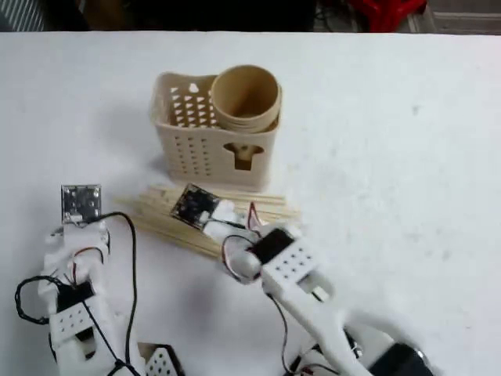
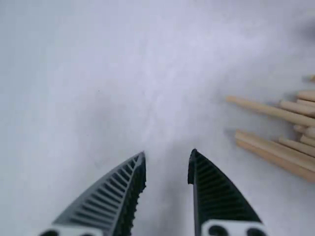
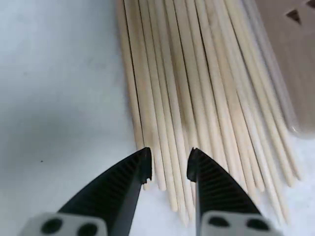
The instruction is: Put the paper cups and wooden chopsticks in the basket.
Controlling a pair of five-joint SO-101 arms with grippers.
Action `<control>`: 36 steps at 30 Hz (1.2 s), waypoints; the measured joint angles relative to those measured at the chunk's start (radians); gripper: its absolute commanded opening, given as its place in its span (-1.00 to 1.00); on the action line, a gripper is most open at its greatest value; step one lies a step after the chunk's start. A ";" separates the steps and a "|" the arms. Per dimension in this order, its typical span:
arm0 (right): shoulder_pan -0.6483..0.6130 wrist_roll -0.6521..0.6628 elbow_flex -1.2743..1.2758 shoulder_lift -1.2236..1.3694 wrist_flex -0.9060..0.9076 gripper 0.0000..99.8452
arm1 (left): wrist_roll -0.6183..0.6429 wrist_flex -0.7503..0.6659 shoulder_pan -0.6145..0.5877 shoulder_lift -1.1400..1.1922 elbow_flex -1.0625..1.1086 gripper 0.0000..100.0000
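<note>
Right tool (image 3: 168, 157): narrow gap, empty, poised over the ends of the chopsticks (image 3: 197, 73). Left tool (image 2: 167, 157): partly open, empty, above bare table (image 2: 98, 73). The chopsticks lie flat just beside the basket (image 1: 205, 149); the paper cups (image 1: 245, 95) sit stacked inside it.

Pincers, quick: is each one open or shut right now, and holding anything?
Left pincer: open, empty, above bare table.
Right pincer: open, holding nothing, tips over the chopsticks.

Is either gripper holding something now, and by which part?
Nothing is held. The left gripper is open over bare table; the right gripper is open above the chopsticks.
</note>
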 measured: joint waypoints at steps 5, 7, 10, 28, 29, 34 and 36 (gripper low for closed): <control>-0.002 0.000 -0.009 0.123 -0.084 -0.89 | 0.000 0.000 0.000 0.000 0.000 -0.70; -0.002 0.000 -0.011 0.158 -0.101 -0.89 | 0.000 0.000 0.000 0.000 0.000 -0.70; -0.002 0.000 -0.014 0.192 -0.124 -0.89 | 0.000 0.000 0.000 0.000 0.000 -0.70; 0.000 0.000 -0.031 0.224 -0.137 -0.97 | 0.000 0.000 0.000 0.000 0.000 -0.70; 0.000 0.000 -0.031 0.224 -0.137 -0.97 | 0.000 0.000 0.000 0.000 0.000 -0.70; 0.011 -0.002 -0.041 0.222 -0.103 -0.96 | 0.000 0.000 0.000 0.000 0.000 -0.70; 0.041 -0.002 -0.043 0.224 -0.097 -0.89 | 0.000 0.000 0.000 0.000 0.000 -0.70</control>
